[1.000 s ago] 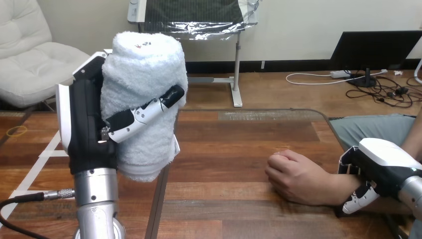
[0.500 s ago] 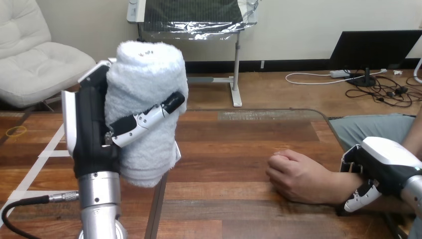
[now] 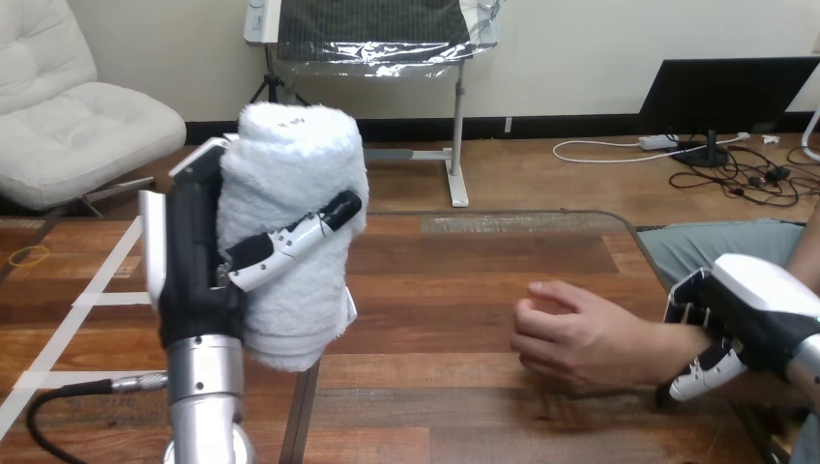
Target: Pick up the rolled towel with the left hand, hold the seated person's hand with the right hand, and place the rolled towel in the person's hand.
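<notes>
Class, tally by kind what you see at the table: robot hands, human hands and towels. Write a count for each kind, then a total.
Robot hands: 2, the left hand and the right hand
person's hand: 1
rolled towel: 1
Total: 4

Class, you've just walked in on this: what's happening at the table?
The robot's left hand grips a rolled towel, held upright above the table. Its right hand is curled round the person's wrist at the view's right. The person's hand, loosely curled and empty, is apart from the towel.
</notes>
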`<act>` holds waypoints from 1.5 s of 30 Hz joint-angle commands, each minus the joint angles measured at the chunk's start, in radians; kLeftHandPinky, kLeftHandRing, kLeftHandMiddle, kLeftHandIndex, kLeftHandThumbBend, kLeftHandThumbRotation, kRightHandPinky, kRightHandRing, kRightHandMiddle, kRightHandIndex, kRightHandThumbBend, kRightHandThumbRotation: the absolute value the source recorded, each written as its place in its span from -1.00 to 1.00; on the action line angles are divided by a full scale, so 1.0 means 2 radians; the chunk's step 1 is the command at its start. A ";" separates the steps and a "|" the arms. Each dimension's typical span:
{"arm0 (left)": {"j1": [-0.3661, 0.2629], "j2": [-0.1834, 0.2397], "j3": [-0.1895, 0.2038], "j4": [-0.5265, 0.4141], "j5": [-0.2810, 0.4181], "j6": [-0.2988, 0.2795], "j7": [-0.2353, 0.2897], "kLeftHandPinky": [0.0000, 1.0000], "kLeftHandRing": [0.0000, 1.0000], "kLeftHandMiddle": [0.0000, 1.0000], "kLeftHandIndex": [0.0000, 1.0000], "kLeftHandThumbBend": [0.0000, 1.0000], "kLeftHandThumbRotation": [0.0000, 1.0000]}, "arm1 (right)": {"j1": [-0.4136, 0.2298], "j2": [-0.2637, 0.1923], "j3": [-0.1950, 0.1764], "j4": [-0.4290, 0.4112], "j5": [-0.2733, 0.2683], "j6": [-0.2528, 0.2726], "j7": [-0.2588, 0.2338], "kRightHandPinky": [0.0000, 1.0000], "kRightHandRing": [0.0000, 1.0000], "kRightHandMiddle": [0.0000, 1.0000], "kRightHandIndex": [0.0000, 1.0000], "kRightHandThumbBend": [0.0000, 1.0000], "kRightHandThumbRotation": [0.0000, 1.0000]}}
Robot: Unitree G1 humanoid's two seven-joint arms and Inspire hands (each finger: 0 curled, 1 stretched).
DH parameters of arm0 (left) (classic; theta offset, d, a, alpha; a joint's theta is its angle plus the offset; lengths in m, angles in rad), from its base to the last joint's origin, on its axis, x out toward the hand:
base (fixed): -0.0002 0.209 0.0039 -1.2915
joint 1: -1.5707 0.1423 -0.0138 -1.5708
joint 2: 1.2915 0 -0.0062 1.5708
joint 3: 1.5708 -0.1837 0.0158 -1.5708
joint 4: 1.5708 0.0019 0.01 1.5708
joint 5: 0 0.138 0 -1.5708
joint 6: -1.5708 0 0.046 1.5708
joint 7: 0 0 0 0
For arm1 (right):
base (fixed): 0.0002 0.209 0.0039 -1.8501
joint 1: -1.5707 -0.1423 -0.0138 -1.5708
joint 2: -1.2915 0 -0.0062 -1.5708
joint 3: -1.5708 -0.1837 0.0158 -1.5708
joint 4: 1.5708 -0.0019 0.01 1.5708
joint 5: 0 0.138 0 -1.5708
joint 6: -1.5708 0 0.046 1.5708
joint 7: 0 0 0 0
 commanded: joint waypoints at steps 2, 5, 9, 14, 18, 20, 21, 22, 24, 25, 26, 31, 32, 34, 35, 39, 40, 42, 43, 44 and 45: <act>-0.058 -0.006 -0.001 0.018 -0.005 -0.020 -0.002 -0.69 -0.58 -0.43 -0.32 -0.07 -1.00 | -0.022 0.003 -0.021 -0.042 0.023 -0.005 -0.001 -0.50 -0.43 -0.32 -0.30 0.69 -0.73; -0.066 -0.005 -0.002 0.033 -0.003 -0.026 -0.001 -0.69 -0.58 -0.43 -0.32 -0.08 -1.00 | -0.022 0.001 -0.023 -0.052 0.025 0.004 0.007 -0.51 -0.43 -0.32 -0.29 0.69 -0.73; -0.076 -0.005 -0.003 0.053 0.001 -0.036 0.001 -0.69 -0.58 -0.44 -0.33 -0.07 -1.00 | -0.022 0.000 -0.029 -0.063 0.031 0.004 0.011 -0.52 -0.44 -0.33 -0.29 0.68 -0.71; -0.090 -0.008 -0.003 0.081 -0.005 -0.049 -0.002 -0.69 -0.58 -0.45 -0.34 -0.06 -1.00 | -0.023 -0.002 -0.034 -0.082 0.032 0.015 0.015 -0.52 -0.45 -0.32 -0.28 0.69 -0.70; -0.099 -0.011 -0.003 0.101 -0.002 -0.057 0.001 -0.68 -0.58 -0.45 -0.34 -0.05 -1.00 | -0.024 -0.002 -0.038 -0.089 0.037 0.014 0.017 -0.52 -0.45 -0.33 -0.29 0.70 -0.71; -0.105 -0.012 -0.003 0.112 -0.003 -0.062 0.001 -0.68 -0.58 -0.45 -0.34 -0.04 -1.00 | -0.024 -0.003 -0.040 -0.096 0.038 0.018 0.020 -0.51 -0.44 -0.32 -0.29 0.70 -0.71; -0.107 -0.013 -0.002 0.116 -0.003 -0.064 0.002 -0.68 -0.58 -0.45 -0.34 -0.04 -1.00 | -0.024 -0.003 -0.040 -0.098 0.038 0.020 0.021 -0.50 -0.44 -0.32 -0.29 0.70 -0.71; -0.111 -0.014 -0.002 0.124 -0.003 -0.065 0.002 -0.68 -0.58 -0.45 -0.34 -0.04 -1.00 | -0.024 -0.003 -0.041 -0.103 0.038 0.025 0.023 -0.50 -0.43 -0.32 -0.29 0.70 -0.71; -0.115 -0.014 -0.001 0.133 -0.004 -0.067 0.002 -0.68 -0.58 -0.45 -0.34 -0.04 -1.00 | -0.024 -0.002 -0.043 -0.110 0.037 0.032 0.026 -0.49 -0.43 -0.31 -0.29 0.70 -0.71; -0.119 -0.016 -0.001 0.139 -0.005 -0.068 0.003 -0.68 -0.58 -0.45 -0.34 -0.04 -1.00 | -0.025 -0.002 -0.044 -0.114 0.038 0.034 0.028 -0.49 -0.42 -0.31 -0.29 0.70 -0.70; -0.121 -0.017 -0.001 0.142 -0.006 -0.070 0.003 -0.68 -0.58 -0.45 -0.34 -0.03 -1.00 | -0.025 -0.002 -0.045 -0.116 0.038 0.036 0.029 -0.49 -0.43 -0.31 -0.29 0.70 -0.70; -0.135 -0.017 0.000 0.168 0.001 -0.078 0.009 -0.67 -0.58 -0.45 -0.33 -0.03 -1.00 | -0.027 -0.002 -0.047 -0.126 0.041 0.036 0.033 -0.50 -0.45 -0.32 -0.29 0.72 -0.70; -0.137 -0.017 0.000 0.172 0.002 -0.078 0.011 -0.67 -0.57 -0.45 -0.32 -0.03 -1.00 | -0.028 -0.003 -0.046 -0.128 0.040 0.038 0.036 -0.50 -0.44 -0.32 -0.29 0.71 -0.70; -0.143 -0.017 0.000 0.182 0.003 -0.081 0.013 -0.67 -0.57 -0.44 -0.32 -0.02 -1.00 | -0.029 -0.003 -0.046 -0.132 0.041 0.042 0.039 -0.49 -0.44 -0.32 -0.29 0.71 -0.70; -0.146 -0.017 0.000 0.188 0.003 -0.083 0.013 -0.67 -0.57 -0.44 -0.32 -0.03 -1.00 | -0.030 -0.003 -0.046 -0.133 0.041 0.043 0.040 -0.49 -0.44 -0.32 -0.29 0.71 -0.70; -0.159 -0.017 0.001 0.212 0.000 -0.094 0.015 -0.67 -0.56 -0.44 -0.32 -0.03 -1.00 | -0.033 -0.001 -0.046 -0.137 0.044 0.042 0.043 -0.49 -0.44 -0.33 -0.29 0.71 -0.71; -0.163 -0.018 0.001 0.222 0.000 -0.098 0.017 -0.67 -0.56 -0.44 -0.32 -0.03 -1.00 | -0.034 0.000 -0.045 -0.139 0.044 0.044 0.044 -0.49 -0.44 -0.33 -0.29 0.71 -0.71; -0.169 -0.018 0.002 0.233 -0.001 -0.105 0.019 -0.66 -0.56 -0.44 -0.31 -0.02 -1.00 | -0.035 0.001 -0.045 -0.142 0.043 0.047 0.046 -0.50 -0.45 -0.33 -0.29 0.70 -0.72; -0.172 -0.020 0.003 0.238 -0.004 -0.103 0.019 -0.66 -0.56 -0.44 -0.31 -0.02 -1.00 | -0.036 0.001 -0.044 -0.142 0.043 0.048 0.047 -0.50 -0.45 -0.33 -0.29 0.70 -0.72; -0.175 -0.022 0.004 0.241 -0.007 -0.101 0.019 -0.66 -0.55 -0.43 -0.31 -0.01 -1.00 | -0.037 0.002 -0.044 -0.143 0.043 0.048 0.048 -0.51 -0.45 -0.33 -0.29 0.70 -0.72; -0.177 -0.023 0.004 0.244 -0.008 -0.101 0.019 -0.66 -0.55 -0.43 -0.31 0.00 -1.00 | -0.037 0.002 -0.043 -0.143 0.043 0.048 0.048 -0.51 -0.45 -0.33 -0.29 0.71 -0.72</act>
